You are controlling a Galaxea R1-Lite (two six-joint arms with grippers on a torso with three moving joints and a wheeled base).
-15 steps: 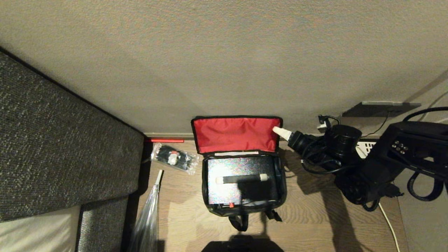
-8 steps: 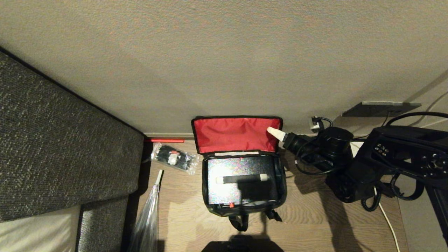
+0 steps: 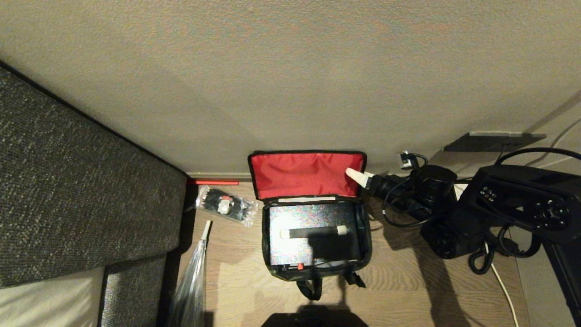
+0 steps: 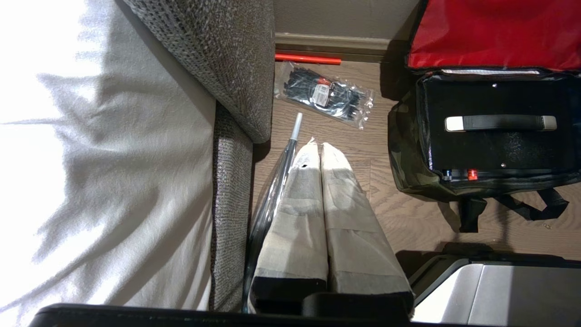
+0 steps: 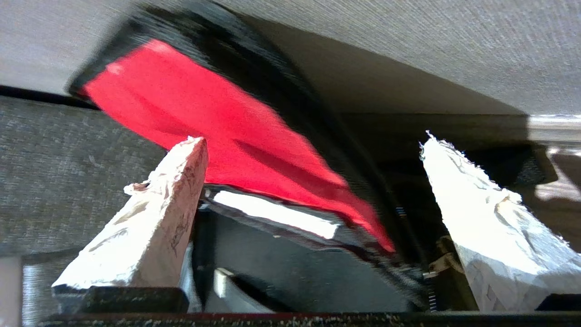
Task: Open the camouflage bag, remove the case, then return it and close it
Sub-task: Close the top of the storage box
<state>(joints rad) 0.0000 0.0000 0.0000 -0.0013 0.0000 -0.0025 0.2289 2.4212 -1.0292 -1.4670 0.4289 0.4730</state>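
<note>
the right gripper (image 5: 313, 181) has its taped fingers (image 5: 159, 213) spread wide, holding nothing. the edge of the red-lined lid (image 5: 227, 122) runs through the gap between them; whether either finger touches it cannot be told. in the head view the gripper (image 3: 358, 176) sits at the lid's right edge, up near its top corner, with the black right arm (image 3: 454, 213) reaching in from the right.

the bag (image 3: 313, 213) stands open on the wood floor (image 3: 408, 281), its lid (image 3: 306, 175) upright against the wall (image 3: 290, 81). the black case (image 3: 311, 238) lies inside the bag, filling most of it, with a black handle (image 3: 313, 232) with pale ends across its top.

the left gripper (image 4: 320, 154) hangs above the floor, well left of the bag, its two taped fingers pressed together with nothing between them. just beside it is a rolled clear sheet (image 4: 277, 181). beyond it a clear packet (image 4: 324, 93) of black items lies near the baseboard, with a red rod (image 4: 308, 58) along the baseboard behind the packet. grey sofa (image 3: 81, 190) fills the left side.
</note>
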